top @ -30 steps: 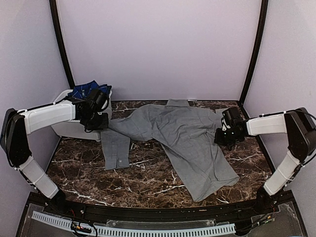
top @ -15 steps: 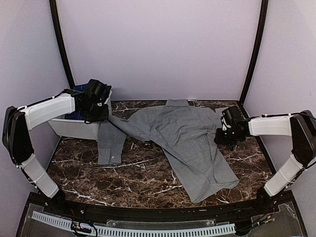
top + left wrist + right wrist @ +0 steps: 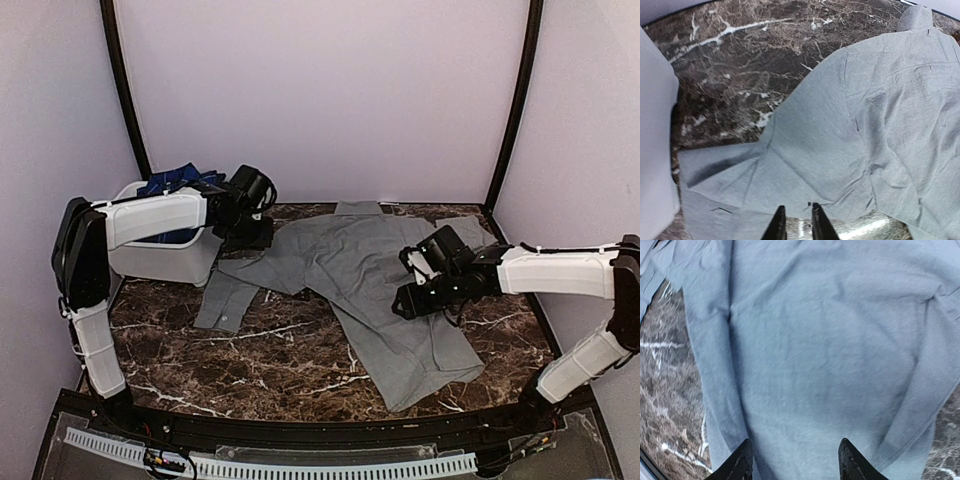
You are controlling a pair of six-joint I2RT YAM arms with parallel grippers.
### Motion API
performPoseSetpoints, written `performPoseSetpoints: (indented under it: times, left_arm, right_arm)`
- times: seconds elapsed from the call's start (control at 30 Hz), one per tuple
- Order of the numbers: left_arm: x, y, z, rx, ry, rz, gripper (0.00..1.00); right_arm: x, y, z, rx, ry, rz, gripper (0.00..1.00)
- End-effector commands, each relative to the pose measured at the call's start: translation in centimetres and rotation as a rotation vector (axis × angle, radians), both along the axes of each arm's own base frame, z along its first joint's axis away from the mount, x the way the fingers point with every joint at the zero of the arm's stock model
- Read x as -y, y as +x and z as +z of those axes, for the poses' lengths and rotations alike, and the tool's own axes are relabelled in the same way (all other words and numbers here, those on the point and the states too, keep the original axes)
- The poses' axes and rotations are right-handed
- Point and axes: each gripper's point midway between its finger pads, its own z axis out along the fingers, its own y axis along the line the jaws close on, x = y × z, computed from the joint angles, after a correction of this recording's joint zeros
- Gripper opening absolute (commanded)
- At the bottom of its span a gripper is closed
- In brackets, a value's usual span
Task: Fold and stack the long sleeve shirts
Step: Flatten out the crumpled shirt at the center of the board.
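Observation:
A grey long sleeve shirt [image 3: 360,270] lies spread face down on the dark marble table, collar toward the back wall. One sleeve [image 3: 228,292] trails off to the left. A navy-and-blue plaid shirt [image 3: 172,181] is bunched in the white tub [image 3: 160,262]. My left gripper [image 3: 262,232] hovers over the grey shirt's left shoulder. In the left wrist view the left gripper [image 3: 796,209] shows a narrow gap with no cloth in it above the grey shirt [image 3: 865,125]. My right gripper [image 3: 405,300] is over the shirt's body. The right wrist view has the right gripper [image 3: 796,444] wide open above grey cloth [image 3: 830,340].
The white tub stands at the back left corner against the wall. Bare marble table [image 3: 290,360] shows in front of the shirt and at the far right. Black frame posts [image 3: 125,100] rise at both back corners.
My left arm swung right from the tub to the shirt's shoulder and its jaws parted slightly off the sleeve. My right arm moved left over the shirt and opened.

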Motion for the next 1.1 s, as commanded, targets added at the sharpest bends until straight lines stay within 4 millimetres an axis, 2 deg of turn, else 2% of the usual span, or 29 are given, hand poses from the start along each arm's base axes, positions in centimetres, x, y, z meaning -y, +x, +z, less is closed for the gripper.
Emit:
performPoseSetpoints:
  times: [0.0,0.1,0.37,0.5,0.67,0.83,0.87,1.0,1.03,1.07]
  left_arm:
    - [3.8,-0.9,0.5,-0.014,-0.101,-0.056,0.22]
    - [5.8,-2.8,-1.3,-0.078,-0.159,-0.081,0.33]
    - [7.4,-6.9,-5.1,-0.172,-0.298,-0.034,0.55]
    - [7.6,-7.1,-6.2,-0.187,-0.334,-0.005,0.65]
    - [7.3,-5.8,-7.4,-0.147,-0.327,0.053,0.73]
    - [7.4,-3.9,-8.1,-0.093,-0.322,0.092,0.72]
    - [7.3,-3.3,-7.8,-0.076,-0.318,0.098,0.70]
    - [6.5,-1.5,-8.8,-0.066,-0.279,0.125,0.56]
    - [5.9,-0.9,-8.9,-0.061,-0.270,0.139,0.47]
    - [5.6,-0.6,-8.9,-0.053,-0.266,0.143,0.43]
  right_arm:
    - [-1.1,-4.8,-1.8,-0.109,0.014,0.093,0.55]
    - [-1.0,-6.5,-2.8,-0.139,0.006,0.101,0.55]
    - [-0.5,-8.6,-4.4,-0.176,-0.018,0.128,0.57]
    - [-1.2,-9.2,-4.8,-0.193,-0.021,0.162,0.53]
    - [-2.3,-9.9,-4.8,-0.210,-0.001,0.197,0.38]
    - [-4.0,-10.2,-3.9,-0.213,0.030,0.231,0.08]
    - [-4.4,-10.3,-3.6,-0.213,0.039,0.240,0.04]
    - [-6.3,-10.8,-2.1,-0.210,0.071,0.285,0.00]
    - [-6.9,-10.7,-1.4,-0.203,0.080,0.296,0.00]
    - [-7.5,-10.9,-1.0,-0.201,0.085,0.308,0.00]
